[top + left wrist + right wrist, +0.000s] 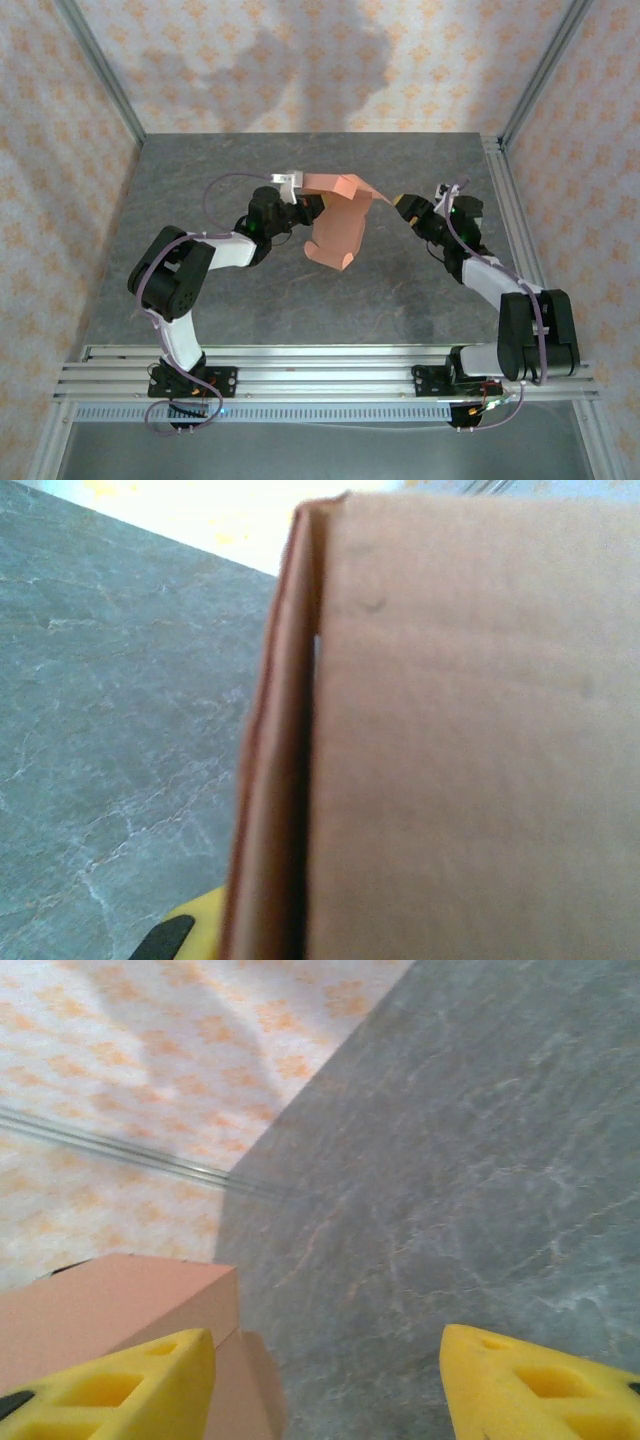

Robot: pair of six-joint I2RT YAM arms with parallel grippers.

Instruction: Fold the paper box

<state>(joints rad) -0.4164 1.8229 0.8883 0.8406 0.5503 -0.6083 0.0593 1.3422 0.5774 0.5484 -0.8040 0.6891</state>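
Note:
The paper box (336,236) is a salmon-orange, partly folded piece held above the middle of the table, with one flap reaching right toward my right gripper. My left gripper (303,211) is shut on its left side. In the left wrist view the box (470,760) is very close and blurred, showing a folded edge, and one yellow finger (190,932) peeks out beside it. My right gripper (404,205) stands open just right of the flap's tip. In the right wrist view its two yellow fingers (110,1385) are wide apart, and the box (120,1300) sits by the left one.
The grey stone-patterned table (400,290) is walled by patterned panels with aluminium posts (100,70) at the back corners. A metal rail (320,370) with both arm bases runs along the near edge.

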